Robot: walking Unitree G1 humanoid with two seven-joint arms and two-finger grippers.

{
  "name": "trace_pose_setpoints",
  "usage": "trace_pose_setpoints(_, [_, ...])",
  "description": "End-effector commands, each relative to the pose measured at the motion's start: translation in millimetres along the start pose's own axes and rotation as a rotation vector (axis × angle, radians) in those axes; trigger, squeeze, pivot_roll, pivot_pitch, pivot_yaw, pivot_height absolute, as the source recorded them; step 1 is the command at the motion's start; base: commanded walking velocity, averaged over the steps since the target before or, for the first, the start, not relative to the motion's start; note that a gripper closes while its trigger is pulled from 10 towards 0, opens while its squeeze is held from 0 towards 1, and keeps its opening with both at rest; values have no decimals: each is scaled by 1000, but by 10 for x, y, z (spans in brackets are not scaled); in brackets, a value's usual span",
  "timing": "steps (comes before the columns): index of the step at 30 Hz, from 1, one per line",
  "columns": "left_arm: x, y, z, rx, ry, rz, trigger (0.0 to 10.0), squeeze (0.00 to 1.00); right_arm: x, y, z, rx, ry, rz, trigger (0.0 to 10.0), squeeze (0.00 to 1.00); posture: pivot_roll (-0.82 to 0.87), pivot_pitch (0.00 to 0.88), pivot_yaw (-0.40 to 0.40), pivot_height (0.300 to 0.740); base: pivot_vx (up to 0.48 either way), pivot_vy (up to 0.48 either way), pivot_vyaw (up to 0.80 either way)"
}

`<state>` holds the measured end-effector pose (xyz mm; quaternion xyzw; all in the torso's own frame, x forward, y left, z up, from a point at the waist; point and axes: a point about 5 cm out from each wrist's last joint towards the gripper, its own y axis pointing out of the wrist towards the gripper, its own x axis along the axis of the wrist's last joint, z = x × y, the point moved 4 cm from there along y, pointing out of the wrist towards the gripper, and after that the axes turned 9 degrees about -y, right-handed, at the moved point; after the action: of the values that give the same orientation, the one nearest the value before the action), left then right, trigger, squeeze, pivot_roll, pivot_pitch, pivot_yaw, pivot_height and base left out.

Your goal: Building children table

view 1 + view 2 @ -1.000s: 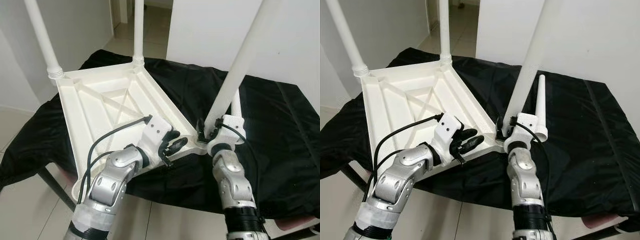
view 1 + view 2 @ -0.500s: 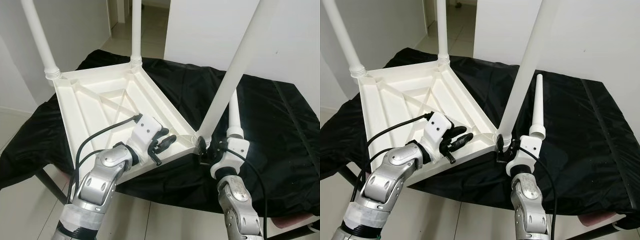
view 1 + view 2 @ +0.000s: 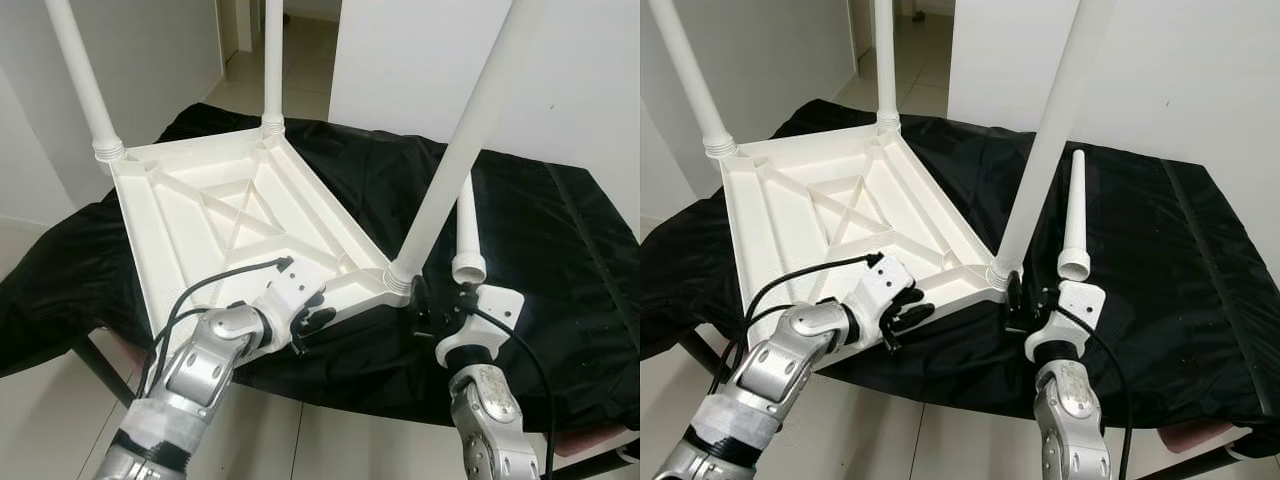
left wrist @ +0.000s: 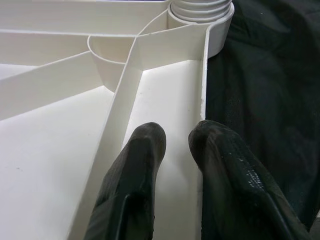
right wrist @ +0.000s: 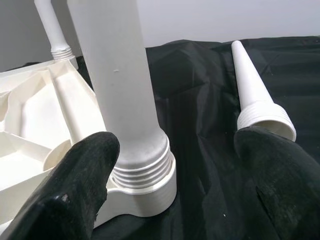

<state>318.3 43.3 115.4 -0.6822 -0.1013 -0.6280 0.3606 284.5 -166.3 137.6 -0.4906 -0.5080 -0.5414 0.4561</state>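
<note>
so far three legs (image 3: 462,150) stood screwed into upturned tabletop (image 3: 190,215); fourth leg (image 3: 1072,222) lay loose on black cloth (image 3: 1160,250). left gripper (image 4: 176,145) nearly closed, empty, over tabletop rim; right gripper (image 5: 172,165) wide open, empty, by nearest leg base.

You see a black cloth (image 3: 560,260) covering the support, bearing the upturned white table (image 3: 200,220) and a loose leg (image 3: 1073,225).

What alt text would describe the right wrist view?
A white table leg stands screwed into a corner of the upturned white tabletop, between the right claw's open black fingers. A loose leg lies on the black cloth.
</note>
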Motion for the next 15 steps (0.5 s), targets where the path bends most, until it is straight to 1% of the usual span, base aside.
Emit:
trace_pose_setpoints(1, [-186,19,199,164,-8,79,10000,0,24,13,-6,-9,13,-1,10000,0,-58,28,-66,740,0,0,0])
trace_pose_setpoints(7, [-213,59,291,209,-13,103,10000,0,41,24,-4,-13,19,-5,10000,0,-62,30,-65,740,0,0,0])
trace_pose_setpoints(8, [-214,94,315,229,-26,102,10000,0,53,30,-10,-19,20,-8,10000,0,-68,36,-60,740,0,0,0])
trace_pose_setpoints(9, [-187,162,323,250,-39,83,10000,0,68,38,-14,-27,23,-14,10000,0,-71,38,-59,740,0,0,0])
trace_pose_setpoints(10, [-187,162,323,250,-39,83,10000,0,68,38,-14,-27,23,-14,10000,0,-71,38,-59,740,0,0,0])
trace_pose_setpoints(11, [-148,219,328,273,-62,54,10000,0,77,42,-18,-33,23,-17,10000,0,-71,38,-59,740,0,0,0])
trace_pose_setpoints(12, [-148,219,328,273,-62,54,10000,0,77,42,-18,-33,23,-17,10000,0,-71,38,-59,740,0,0,0])
trace_pose_setpoints(13, [-113,268,334,290,-94,28,10000,0,84,48,-17,-37,25,-19,10000,0,-75,40,-55,740,0,0,0])
trace_pose_setpoints(14, [-30,324,338,308,-141,-28,10000,0,90,55,-14,-43,27,-22,10000,0,-76,40,-52,740,0,0,0])
trace_pose_setpoints(15, [23,355,343,319,-174,-63,10000,0,93,60,-11,-46,29,-23,10000,0,-79,40,-51,740,0,0,0])
